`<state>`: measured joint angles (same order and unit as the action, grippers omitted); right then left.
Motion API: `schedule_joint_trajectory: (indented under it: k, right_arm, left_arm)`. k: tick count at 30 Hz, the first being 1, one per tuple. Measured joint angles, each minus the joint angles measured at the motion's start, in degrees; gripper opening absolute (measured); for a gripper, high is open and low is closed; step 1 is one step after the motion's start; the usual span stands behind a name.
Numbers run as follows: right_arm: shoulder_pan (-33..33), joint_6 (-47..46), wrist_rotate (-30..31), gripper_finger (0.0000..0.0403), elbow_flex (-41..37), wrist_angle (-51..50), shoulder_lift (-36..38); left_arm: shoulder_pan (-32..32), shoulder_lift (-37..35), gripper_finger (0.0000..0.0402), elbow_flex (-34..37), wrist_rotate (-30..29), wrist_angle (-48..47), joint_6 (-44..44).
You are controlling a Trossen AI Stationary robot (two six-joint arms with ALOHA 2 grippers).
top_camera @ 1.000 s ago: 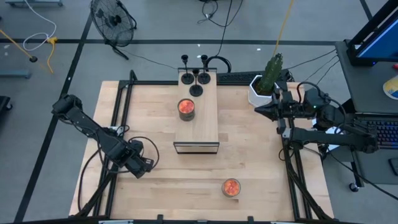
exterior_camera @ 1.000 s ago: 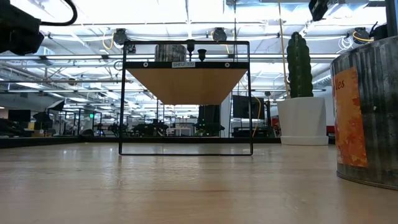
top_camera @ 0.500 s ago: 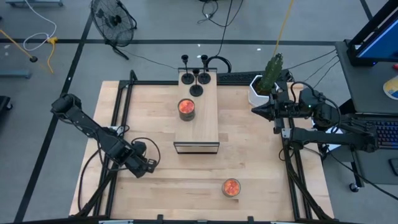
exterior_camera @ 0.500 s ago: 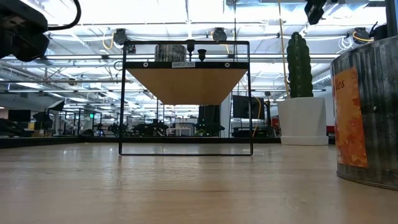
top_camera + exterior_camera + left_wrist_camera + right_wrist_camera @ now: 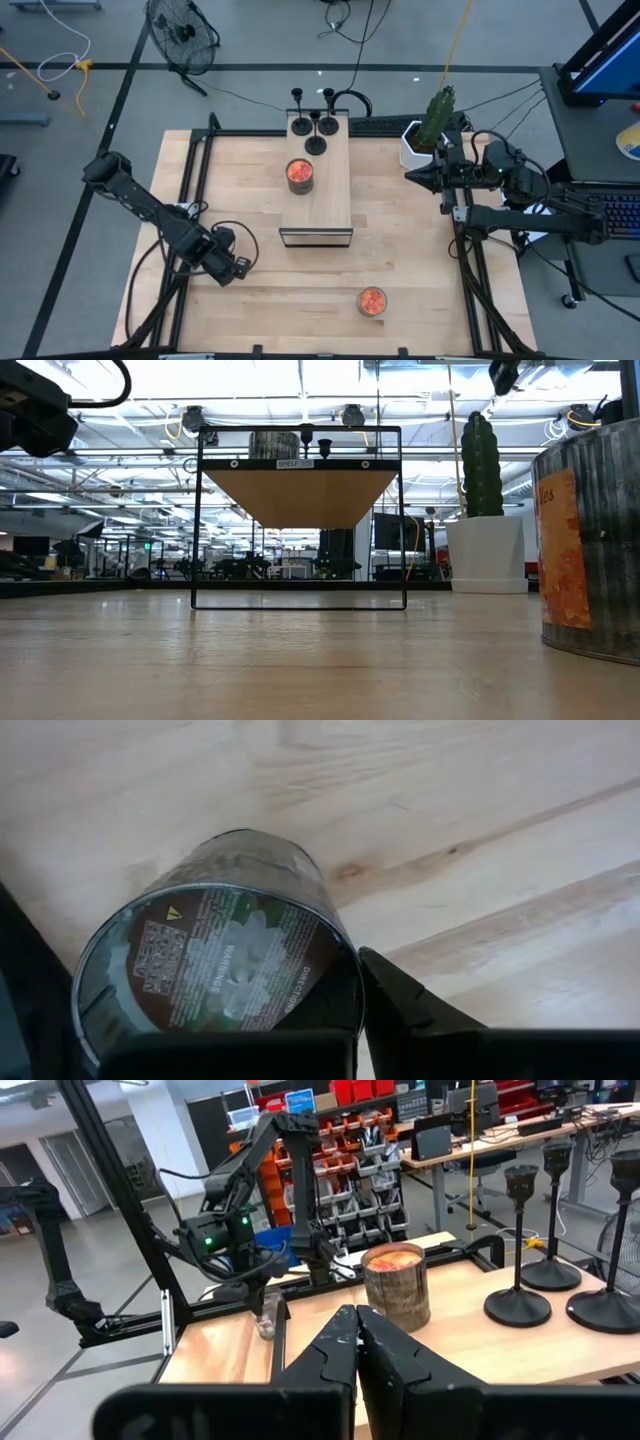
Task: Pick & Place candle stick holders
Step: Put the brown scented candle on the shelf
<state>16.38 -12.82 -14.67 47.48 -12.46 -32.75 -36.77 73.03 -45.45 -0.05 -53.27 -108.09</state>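
Observation:
A clear, silvery glass cup sits on the table near its left edge, its round labelled end facing my left wrist camera. My left gripper points down, shut on it. The high view hides the cup under the gripper. Three black holders and an orange-red cup stand on the long wooden box. A second orange-red cup stands near the table's front edge. My right gripper hangs shut and level at the right side, touching nothing. My left gripper comes from above with the clear cup's wall between its two fingers. One finger lies against the cup's side wall by the labelled end. The other finger is inside the cup's rim. The cup's far end is on the table.
A white pot with a green cactus stands at the far right corner of the table. The box sits on a black wire frame in the middle. Bare wood lies between the box and the front cup.
My left gripper's wrist has tipped slightly, and its dark body shows a little lower in the low view.

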Motion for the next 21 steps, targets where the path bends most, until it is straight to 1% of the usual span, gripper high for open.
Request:
schedule_joint_trajectory:
  k: [7,15,21]
  right_arm:
    - [0.0,0.0,-0.2,0.0000,0.0,0.9,0.0]
    - [0.0,0.0,-0.2,0.0000,0.0,1.0,0.0]
    - [0.0,0.0,-0.2,0.0000,0.0,1.0,0.0]
  left_arm:
    - [0.0,0.3,0.0001,-2.1,-0.1,-2.3,1.2]
    - [0.0,0.2,0.0001,-6.4,-0.7,-4.7,3.5]
    - [0.0,0.1,0.0000,-11.0,-0.5,-10.4,4.1]
